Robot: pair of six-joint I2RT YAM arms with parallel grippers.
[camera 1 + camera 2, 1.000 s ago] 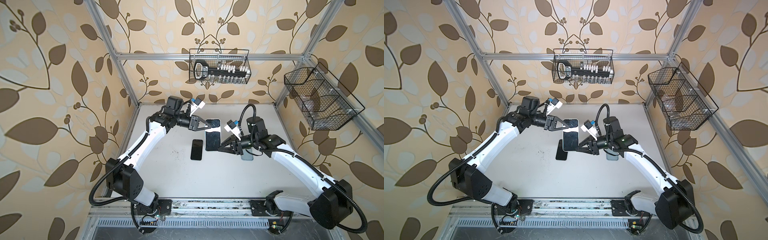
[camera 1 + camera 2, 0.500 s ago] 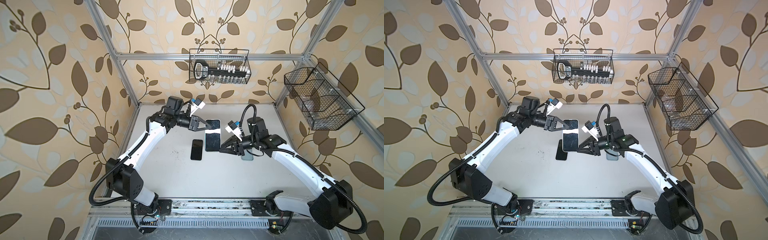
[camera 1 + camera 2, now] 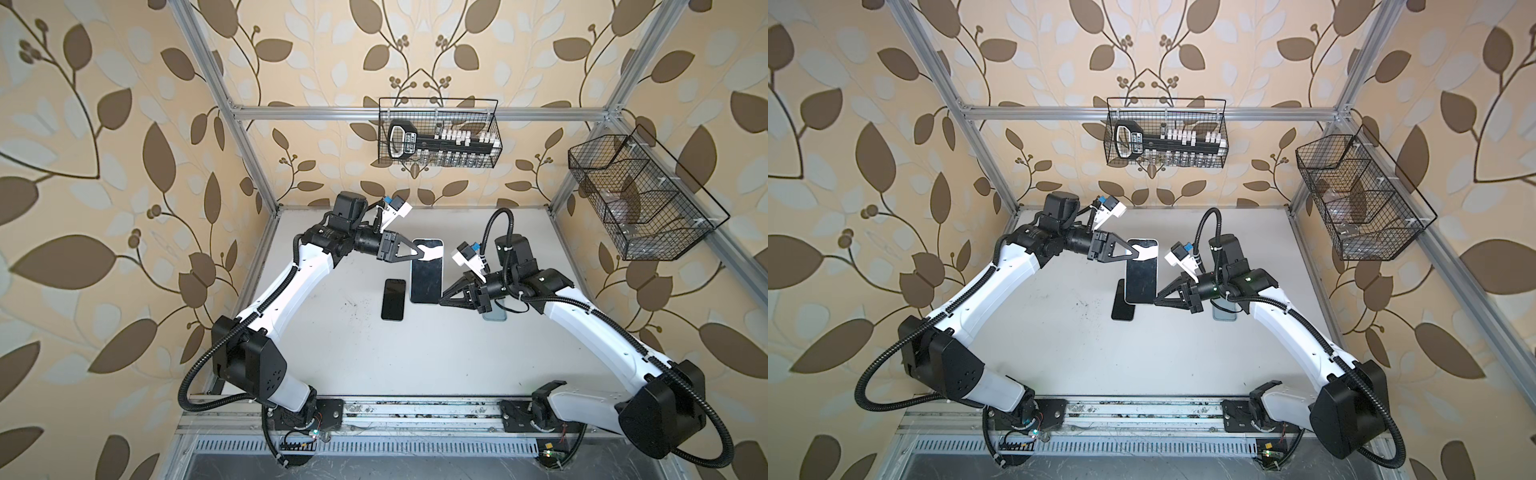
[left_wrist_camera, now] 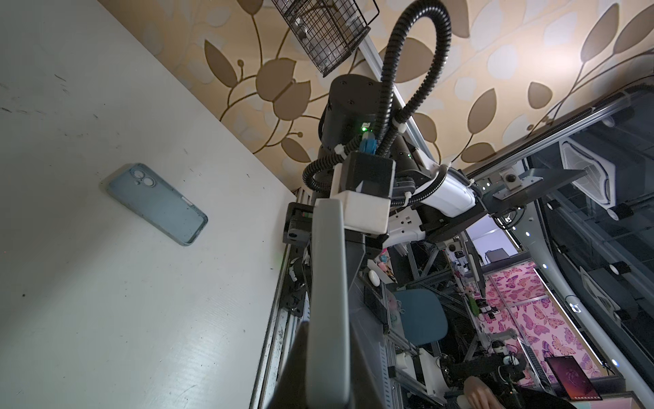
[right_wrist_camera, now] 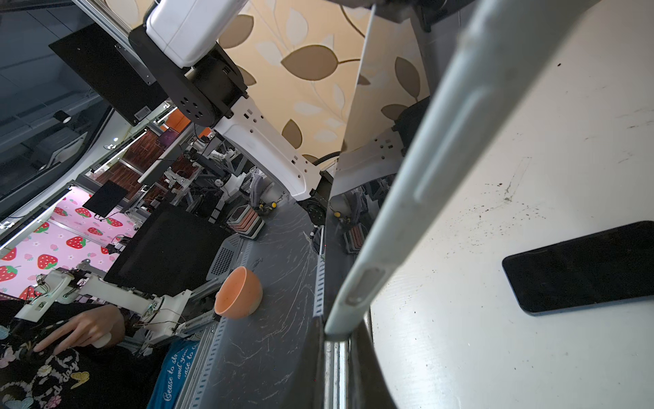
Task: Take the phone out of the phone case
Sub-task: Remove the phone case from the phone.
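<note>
The phone [image 3: 426, 276], glossy and dark-screened, was held above the table [image 3: 374, 357], not yet freed from its phone case [image 5: 442, 141], a matte pale-grey shell with moulded buttons. Its far end was clamped by the left gripper [image 3: 426, 251]. Its near corner appeared to be pinched by the closed right gripper [image 3: 443, 298]. A bare black handset [image 3: 393, 299] and an empty blue case [image 4: 157, 203] were seen lying flat nearby.

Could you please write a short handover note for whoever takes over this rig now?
Left tool: shut on the far end of the cased phone, held above the table.
Right tool: shut at its near corner, apparently pinching the case edge.
Lying on the table: a bare black phone and an empty blue case.
Done: cased phone lifted, both tools on it.
Left: pull the phone out of its case.
</note>
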